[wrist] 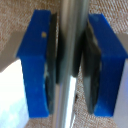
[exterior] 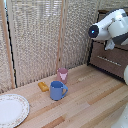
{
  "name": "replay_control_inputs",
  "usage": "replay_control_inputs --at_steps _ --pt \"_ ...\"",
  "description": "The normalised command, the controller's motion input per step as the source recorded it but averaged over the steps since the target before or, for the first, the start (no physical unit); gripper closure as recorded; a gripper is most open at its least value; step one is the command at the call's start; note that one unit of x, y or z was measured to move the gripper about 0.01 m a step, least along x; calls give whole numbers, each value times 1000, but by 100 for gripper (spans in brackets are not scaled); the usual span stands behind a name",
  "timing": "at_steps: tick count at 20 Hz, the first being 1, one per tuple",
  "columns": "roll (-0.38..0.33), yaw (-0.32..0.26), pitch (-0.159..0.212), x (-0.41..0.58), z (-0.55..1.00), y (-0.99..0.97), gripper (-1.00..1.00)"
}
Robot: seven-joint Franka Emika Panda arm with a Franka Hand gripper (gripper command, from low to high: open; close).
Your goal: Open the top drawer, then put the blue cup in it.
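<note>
My pincer (wrist: 71, 62) is narrowed around a thin silver bar (wrist: 71, 60), which runs straight between my two blue fingers (wrist: 36, 62); the dark pads sit tight against it on both sides, so I am gripping it. From the blur up close I take this bar to be the handle of the top drawer, though the wrist view alone cannot settle which drawer it belongs to. In the exterior view my arm (exterior: 112, 27) reaches to the dark dresser (exterior: 112, 57), and my pincer itself is partly hidden there. The blue cup (exterior: 57, 90) stands well away from my pincer, upright on the wooden table (exterior: 95, 102), with a pink cup (exterior: 62, 74) just behind it, an orange thing (exterior: 43, 86) beside it, and a plate (exterior: 11, 110) farther off.
</note>
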Motion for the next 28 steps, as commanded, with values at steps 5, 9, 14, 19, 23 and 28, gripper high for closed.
replay_control_inputs --at_steps 5,9,14,19,23,28 --pt "0 -33 -14 -1 -3 967 100" --pt "0 -97 -3 135 -23 904 100" --pt "-36 -161 1 117 -23 446 100" --pt "11 11 31 55 53 245 -100" --pt "208 13 17 44 349 391 -100" --pt "322 -7 -31 11 162 551 -100"
